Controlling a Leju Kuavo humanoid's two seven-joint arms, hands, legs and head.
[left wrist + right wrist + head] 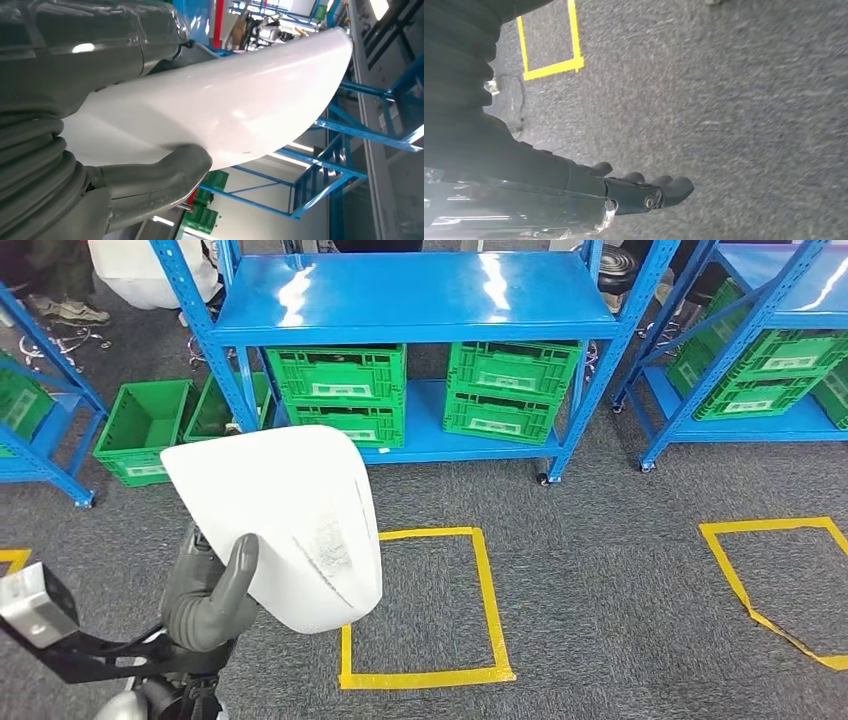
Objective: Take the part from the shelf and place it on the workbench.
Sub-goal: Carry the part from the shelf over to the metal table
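Observation:
The part is a large white curved shell (pixel 285 525), held up in front of me at the lower left of the head view. My left hand (pixel 215 585) grips its near edge, the grey thumb pressed on its face. The left wrist view shows the same white shell (pixel 225 105) with the thumb (pixel 165 175) clamped under its rim. My right hand (pixel 644 192) hangs over the grey carpet, holding nothing, its fingers stretched out side by side. The blue shelf (pixel 410 295) stands ahead, its top board bare.
Green crates (pixel 340 390) sit on the shelf's lower level, and more green bins (pixel 145 425) stand on the floor to the left. A second blue rack (pixel 760 360) is at the right. Yellow tape squares (pixel 420 605) mark the carpet.

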